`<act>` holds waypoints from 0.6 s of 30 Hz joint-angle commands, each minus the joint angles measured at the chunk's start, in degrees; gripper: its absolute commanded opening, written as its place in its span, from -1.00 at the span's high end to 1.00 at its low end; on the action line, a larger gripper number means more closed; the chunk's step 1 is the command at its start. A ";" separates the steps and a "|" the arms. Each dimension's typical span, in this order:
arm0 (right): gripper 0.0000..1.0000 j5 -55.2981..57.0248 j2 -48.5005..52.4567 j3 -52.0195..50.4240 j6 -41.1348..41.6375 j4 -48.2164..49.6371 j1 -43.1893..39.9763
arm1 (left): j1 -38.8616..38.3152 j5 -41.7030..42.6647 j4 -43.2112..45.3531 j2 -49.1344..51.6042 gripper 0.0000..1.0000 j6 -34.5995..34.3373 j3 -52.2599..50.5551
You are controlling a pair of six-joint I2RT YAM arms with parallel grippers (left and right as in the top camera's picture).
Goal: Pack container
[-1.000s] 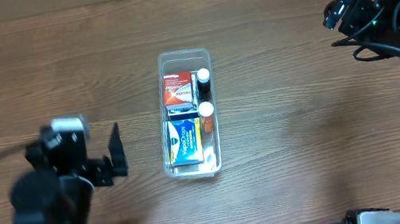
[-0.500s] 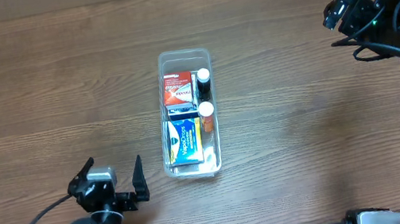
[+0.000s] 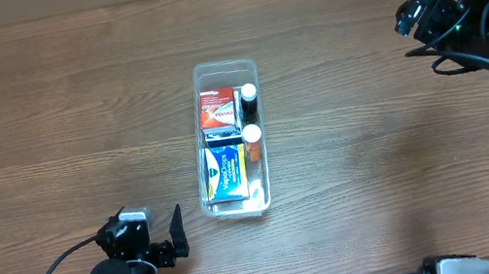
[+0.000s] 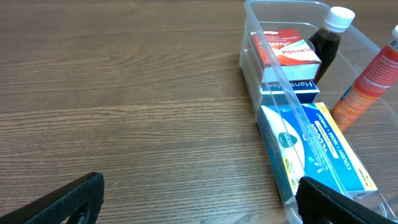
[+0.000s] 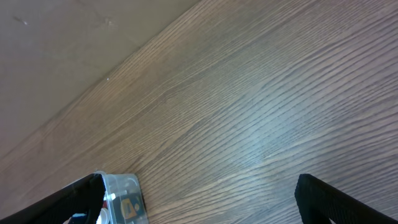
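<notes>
Black left jaws stand wide apart with nothing between them, low over the brown wooden bench (image 4: 124, 93). Only their two tips show, at the bottom corners of the left wrist view. Ahead of them and off to their right lies the container (image 4: 255, 81), a clear plastic bin, long and narrow. Its nearer short end is close to their right tip but apart from it.

Inside the bin, going away from the jaws, lie a blue and yellow box (image 4: 317, 146), a dark blue box (image 4: 292, 90) and a red and white box (image 4: 289, 53). Along the long wall farther from the jaws stand an orange bottle (image 4: 367, 84) and, beyond it, a dark bottle (image 4: 326, 40) with a white cap.

Black right jaws are also wide and empty, well apart from everything. From them only one corner of the bin shows, by their left tip.

The bin looks already filled. Its thin plastic is probably stiff yet light, and most of the weight likely comes from its contents. The smooth walls may slip, so the rim is likely the best hold, with one finger inside and one outside at a short end. Tilting it could topple the bottles.
</notes>
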 commanded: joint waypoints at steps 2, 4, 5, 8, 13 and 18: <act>-1.00 -0.33 -0.26 0.28 -0.35 0.26 0.00 | 0.39 0.59 0.09 -0.59 -1.00 -0.55 -0.13; -1.00 -0.33 -0.26 0.28 -0.35 0.26 0.00 | 0.39 0.59 0.09 -0.59 -1.00 -0.55 -0.13; -1.00 -0.33 -0.26 0.28 -0.33 0.26 0.00 | 0.39 0.59 0.09 -0.59 -1.00 -0.55 -0.13; -1.00 2.27 -3.06 -0.20 -0.42 -1.01 0.09 | 0.39 0.59 0.09 -0.59 -1.00 -0.55 -0.13; -1.00 8.26 -21.22 -16.52 -6.86 14.05 2.38 | 0.39 0.61 0.09 -0.59 -1.00 -0.55 -0.13; -1.00 8.07 -45.88 -46.29 -11.87 23.93 3.21 | 0.39 0.59 0.09 -0.59 -1.00 -0.55 -0.13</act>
